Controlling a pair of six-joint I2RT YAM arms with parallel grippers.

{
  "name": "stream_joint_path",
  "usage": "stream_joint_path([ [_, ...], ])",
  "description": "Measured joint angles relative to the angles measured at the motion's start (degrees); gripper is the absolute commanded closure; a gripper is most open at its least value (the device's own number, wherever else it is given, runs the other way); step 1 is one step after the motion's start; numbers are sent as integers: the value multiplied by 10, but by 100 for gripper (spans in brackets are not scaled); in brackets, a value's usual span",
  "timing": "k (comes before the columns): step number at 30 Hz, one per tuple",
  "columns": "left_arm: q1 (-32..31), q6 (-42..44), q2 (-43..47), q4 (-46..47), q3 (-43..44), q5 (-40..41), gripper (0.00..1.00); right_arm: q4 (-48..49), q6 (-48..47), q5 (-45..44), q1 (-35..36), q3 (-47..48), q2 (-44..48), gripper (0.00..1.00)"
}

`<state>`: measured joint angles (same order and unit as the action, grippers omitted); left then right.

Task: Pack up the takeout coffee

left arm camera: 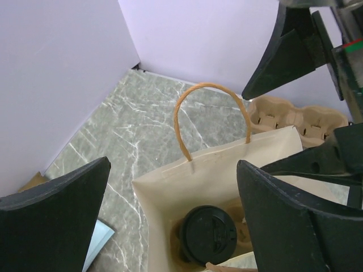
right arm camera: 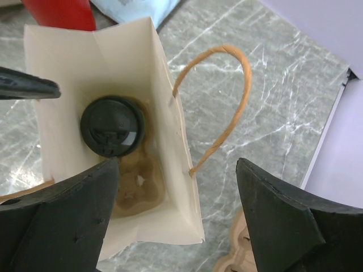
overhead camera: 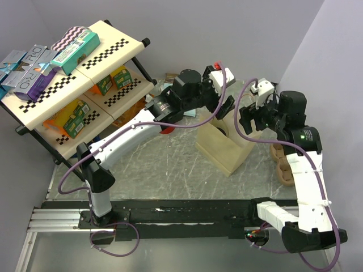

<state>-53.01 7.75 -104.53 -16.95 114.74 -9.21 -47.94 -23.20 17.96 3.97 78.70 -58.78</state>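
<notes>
Marble tabletop [overhead camera: 170,161]; left end effector [left arm camera: 173,164] and right end effector [right arm camera: 177,164], both spread, over bag [left arm camera: 161,195] with takeout coffee [left arm camera: 209,234].

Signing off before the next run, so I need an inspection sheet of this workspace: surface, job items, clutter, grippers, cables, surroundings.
Surface: grey marble-pattern table.
Job's things: black-lidded coffee cup sits in a cardboard carrier inside the open paper bag.
Clutter: red cup next to the bag; spare carriers at the right.
Grippers: left gripper and right gripper open, empty, above the bag.
Cables: purple cables loop along both arms.
Surroundings: slanted shelf of boxes at the left; plain walls.
</notes>
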Motion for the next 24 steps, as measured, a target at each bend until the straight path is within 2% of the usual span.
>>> stream_joint_path([
  [7,6,-5,0,22,2,-6,1,-6,7,3,0,19,7,4],
  [18,28,-26,0,62,54,-95,1,-9,16,7,0,58,22,0],
  [24,33,5,10,53,80,-64,1,-5,28,10,0,89,24,0],
])
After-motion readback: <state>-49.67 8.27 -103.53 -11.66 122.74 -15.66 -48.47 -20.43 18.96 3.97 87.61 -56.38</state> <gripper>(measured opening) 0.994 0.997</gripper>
